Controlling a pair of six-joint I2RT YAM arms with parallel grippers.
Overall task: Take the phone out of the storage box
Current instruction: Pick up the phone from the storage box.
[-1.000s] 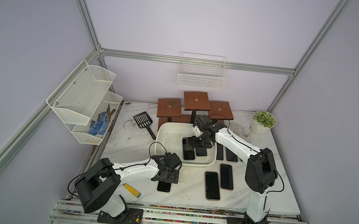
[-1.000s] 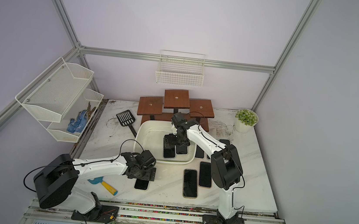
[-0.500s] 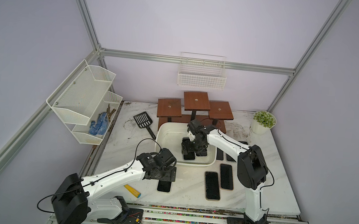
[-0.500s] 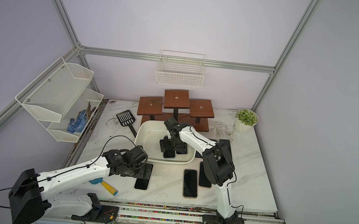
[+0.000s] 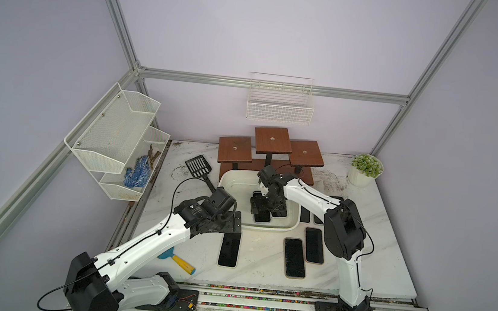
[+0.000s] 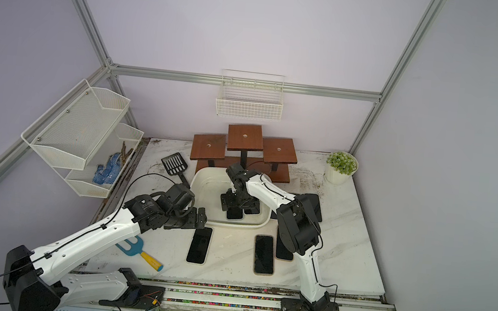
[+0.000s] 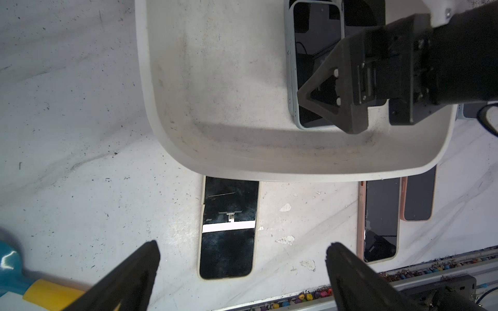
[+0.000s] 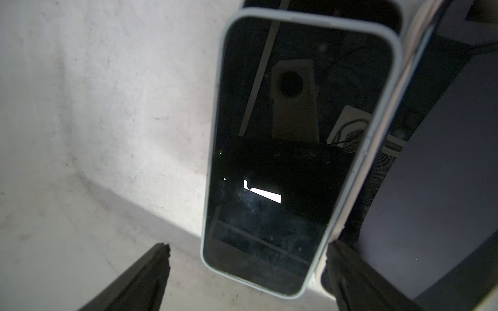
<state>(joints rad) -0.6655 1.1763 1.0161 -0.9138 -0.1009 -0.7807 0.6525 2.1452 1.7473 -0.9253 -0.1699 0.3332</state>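
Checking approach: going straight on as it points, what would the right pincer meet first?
Probably the pale-edged phone in the storage box; the right pincer stands open around its near end, though how far above is unclear.

Pale lilac walls [image 5: 286, 24] framed in aluminium rails [image 5: 274, 85] enclose a scuffed white marble tabletop [image 5: 388, 256]; a wire basket [image 5: 279, 112] hangs at twelve o'clock, a mesh shelf [image 5: 111, 135] at nine, three wooden stands [image 5: 271, 141] beneath the basket.

The left arm [image 5: 150, 240] and right arm [image 5: 309, 197] have white link shells joined by black cylindrical joint housings. A thin black cable [image 5: 174, 191] is clipped along each arm. The left gripper [image 7: 242, 246] carries matte black, wedge-shaped fingers [image 7: 129, 277].
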